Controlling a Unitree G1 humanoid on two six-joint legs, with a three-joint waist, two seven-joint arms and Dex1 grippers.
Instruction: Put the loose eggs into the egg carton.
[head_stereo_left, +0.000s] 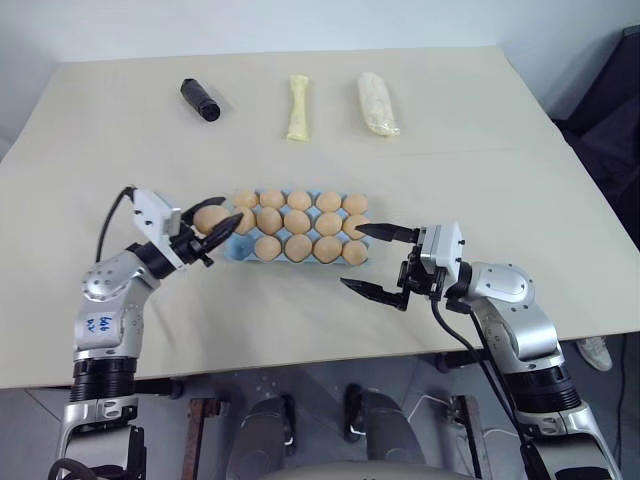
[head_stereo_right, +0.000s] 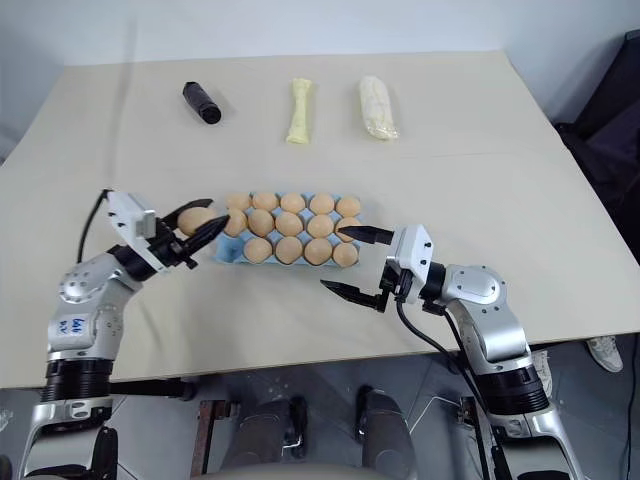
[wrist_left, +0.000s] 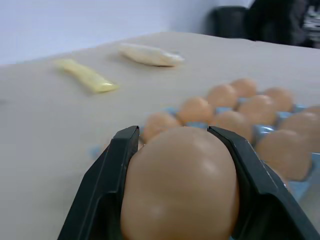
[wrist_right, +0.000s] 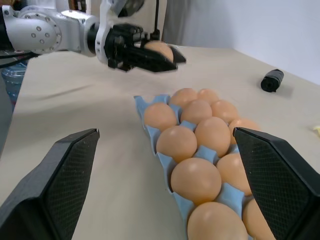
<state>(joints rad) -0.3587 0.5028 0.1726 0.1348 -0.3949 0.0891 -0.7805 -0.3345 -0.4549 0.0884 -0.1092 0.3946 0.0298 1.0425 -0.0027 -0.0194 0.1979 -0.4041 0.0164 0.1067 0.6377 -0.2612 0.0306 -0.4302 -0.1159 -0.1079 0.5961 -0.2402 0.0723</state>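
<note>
The egg carton (head_stereo_left: 241, 250) holds eggs in nearly every cup; left gripper (head_stereo_left: 216, 232) clamps an egg (head_stereo_left: 209, 218) just left of it, right gripper (head_stereo_left: 369, 262) spread wide

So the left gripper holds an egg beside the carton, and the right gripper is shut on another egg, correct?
Not quite. The left gripper does hold an egg beside the carton, but the right gripper is open and empty, as the right wrist view shows.

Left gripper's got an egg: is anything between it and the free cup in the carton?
Nothing visible. The left gripper holds the egg just off the carton's near-left corner, where one cup looks unfilled. The right gripper hangs open at the carton's right end.
</note>
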